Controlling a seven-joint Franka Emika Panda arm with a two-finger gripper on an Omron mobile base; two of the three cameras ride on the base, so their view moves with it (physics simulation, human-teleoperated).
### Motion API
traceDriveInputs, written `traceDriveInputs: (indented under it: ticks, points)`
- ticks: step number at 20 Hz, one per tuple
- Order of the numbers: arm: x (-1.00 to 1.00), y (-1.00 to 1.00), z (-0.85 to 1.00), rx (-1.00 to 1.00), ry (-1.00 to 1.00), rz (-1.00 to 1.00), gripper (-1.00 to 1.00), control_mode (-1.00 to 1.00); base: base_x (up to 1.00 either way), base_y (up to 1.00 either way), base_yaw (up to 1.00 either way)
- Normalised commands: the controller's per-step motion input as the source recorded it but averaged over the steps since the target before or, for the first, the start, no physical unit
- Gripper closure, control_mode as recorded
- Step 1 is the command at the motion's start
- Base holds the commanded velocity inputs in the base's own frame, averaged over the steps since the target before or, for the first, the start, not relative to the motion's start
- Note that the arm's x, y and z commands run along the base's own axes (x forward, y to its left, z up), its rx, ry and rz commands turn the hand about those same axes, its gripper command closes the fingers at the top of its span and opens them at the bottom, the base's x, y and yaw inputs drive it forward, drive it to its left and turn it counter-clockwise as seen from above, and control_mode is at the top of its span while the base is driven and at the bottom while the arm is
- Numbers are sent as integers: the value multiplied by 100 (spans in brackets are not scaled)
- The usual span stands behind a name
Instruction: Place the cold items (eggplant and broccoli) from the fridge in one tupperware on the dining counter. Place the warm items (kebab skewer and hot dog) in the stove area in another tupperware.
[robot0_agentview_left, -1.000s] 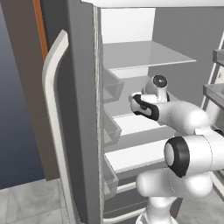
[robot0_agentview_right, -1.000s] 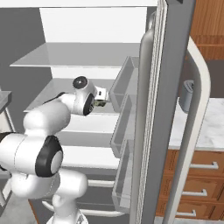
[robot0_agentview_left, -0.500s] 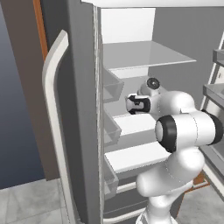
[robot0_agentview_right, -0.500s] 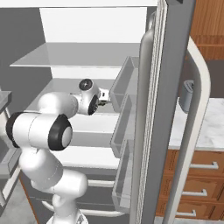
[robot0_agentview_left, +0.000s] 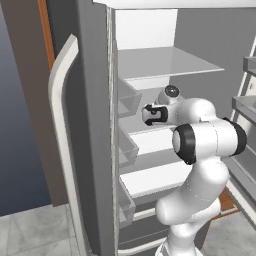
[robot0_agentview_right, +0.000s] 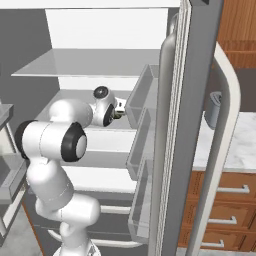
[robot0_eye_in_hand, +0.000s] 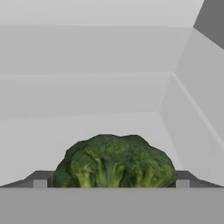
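Inside open fridge (robot0_agentview_left: 165, 60), door bins (robot0_agentview_right: 142, 100) flank bare shelves. Arm folded at elbow, reaching horizontally over middle shelf. Gripper (robot0_eye_in_hand: 111, 183) closed, broccoli (robot0_eye_in_hand: 114, 161) between fingertips, lifted off shelf.

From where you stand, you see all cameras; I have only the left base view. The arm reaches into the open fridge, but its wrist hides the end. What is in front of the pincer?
Observer: In the hand view, a broccoli is held off the shelf, between the two fingertips.
Operator: Is the pincer already closed on it?
Observer: Yes. The pincer is closed; its tips press on each side of the broccoli.
Operator: Is anything else near it?
Observer: In the hand view, there are bare white fridge walls behind the broccoli and no other food.
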Motion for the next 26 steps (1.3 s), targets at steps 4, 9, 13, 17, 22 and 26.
traceDriveInputs:
  ticks: [4, 9, 13, 17, 22, 26]
  points:
    - [-4, -1, -86, 5, 1, 0, 100, -100, 0, 0, 0]
    - [-45, 5, -70, 9, -9, 0, 100, -100, 0, 0, 0]
    - [-75, 43, -24, 5, -31, 0, 100, -100, 0, 0, 0]
    - [-100, 29, 38, 0, -2, 0, 100, -100, 0, 0, 0]
    - [-100, 0, 100, 0, 14, 0, 100, -100, 0, 0, 0]
    - [-100, 0, 100, -4, 27, 0, 100, -100, 0, 0, 0]
